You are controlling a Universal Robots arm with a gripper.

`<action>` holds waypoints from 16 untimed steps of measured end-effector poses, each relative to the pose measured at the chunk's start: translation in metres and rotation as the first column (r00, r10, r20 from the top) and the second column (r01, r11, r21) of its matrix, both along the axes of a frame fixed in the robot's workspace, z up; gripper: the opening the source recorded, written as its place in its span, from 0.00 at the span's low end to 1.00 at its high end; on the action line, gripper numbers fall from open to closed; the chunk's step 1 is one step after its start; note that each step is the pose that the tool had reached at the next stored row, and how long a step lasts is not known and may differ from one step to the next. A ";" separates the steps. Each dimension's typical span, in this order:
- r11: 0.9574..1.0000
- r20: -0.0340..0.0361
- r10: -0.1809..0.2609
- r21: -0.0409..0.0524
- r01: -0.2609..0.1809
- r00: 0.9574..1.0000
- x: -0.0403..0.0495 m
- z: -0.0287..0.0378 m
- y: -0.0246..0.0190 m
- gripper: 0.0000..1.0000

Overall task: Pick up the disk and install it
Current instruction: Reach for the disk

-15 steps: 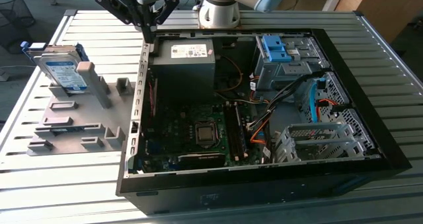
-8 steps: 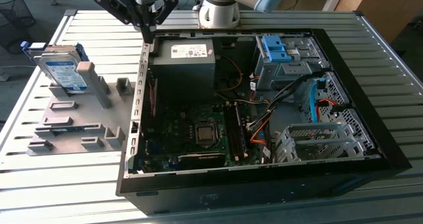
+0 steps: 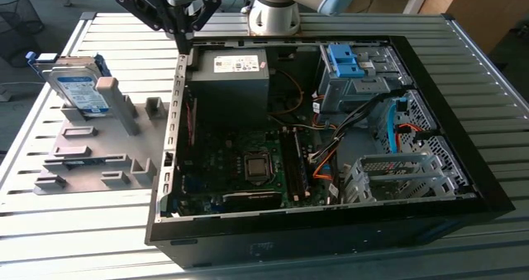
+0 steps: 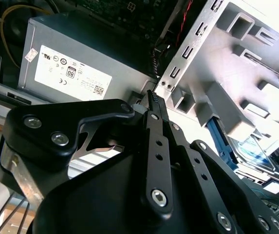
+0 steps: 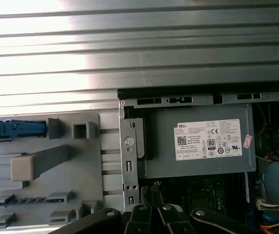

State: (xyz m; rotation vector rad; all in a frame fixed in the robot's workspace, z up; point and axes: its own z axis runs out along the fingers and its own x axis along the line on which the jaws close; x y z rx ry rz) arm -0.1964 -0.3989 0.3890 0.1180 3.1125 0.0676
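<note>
The disk (image 3: 76, 87) is a silver drive with a white-and-blue label and a blue bracket. It leans upright in a grey fixture (image 3: 91, 150) on the table, at the exterior view's left of the open computer case (image 3: 463, 162). In the first wrist view the disk (image 5: 17, 129) shows edge-on as a blue strip. In the second wrist view, part of the disk (image 4: 255, 152) shows behind the fixture's posts. My gripper (image 3: 183, 43) hangs above the case's back corner, beside the fixture, apart from the disk. Its black fingers (image 4: 153, 97) meet at the tip, shut and holding nothing.
Inside the case lie a grey power supply (image 3: 235, 69) with a white sticker, a motherboard (image 3: 248, 162), loose cables, a blue latch piece (image 3: 343, 60) and a metal drive cage (image 3: 397, 175). The case's metal side wall (image 3: 173, 125) stands between fixture and interior. The table (image 3: 74, 230) is ribbed aluminium.
</note>
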 end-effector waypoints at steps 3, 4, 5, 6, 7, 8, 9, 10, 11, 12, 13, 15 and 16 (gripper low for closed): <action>1.000 0.000 0.000 0.000 0.000 1.000 -0.0009 0.0000 0.0000 0.11; 1.000 0.000 0.000 0.000 0.000 1.000 -0.0011 0.0000 0.0000 0.11; 1.000 0.000 0.000 0.000 0.000 1.000 -0.0015 0.0000 0.0000 0.11; 1.000 0.000 0.000 0.000 0.000 1.000 -0.0018 -0.0001 0.0000 0.11; 1.000 0.000 0.000 0.000 0.000 1.000 -0.0022 0.0000 0.0000 0.11; 1.000 0.000 0.000 0.000 0.000 1.000 -0.0026 0.0000 0.0000 0.11; 1.000 0.000 0.000 0.000 0.000 1.000 -0.0028 0.0000 0.0000 0.11; 1.000 0.000 0.000 0.000 0.000 1.000 -0.0031 0.0000 0.0000 0.11; 1.000 0.000 0.000 0.000 0.000 1.000 -0.0033 0.0000 0.0000 0.11; 1.000 0.000 0.000 0.000 0.000 1.000 -0.0035 0.0000 0.0000 0.11; 1.000 0.000 0.000 0.000 0.000 1.000 -0.0036 0.0000 0.0000 0.11; 1.000 0.000 0.000 0.000 0.000 1.000 -0.0039 0.0000 0.0000 0.11; 1.000 0.000 0.000 0.000 0.000 1.000 -0.0041 0.0000 0.0000 0.11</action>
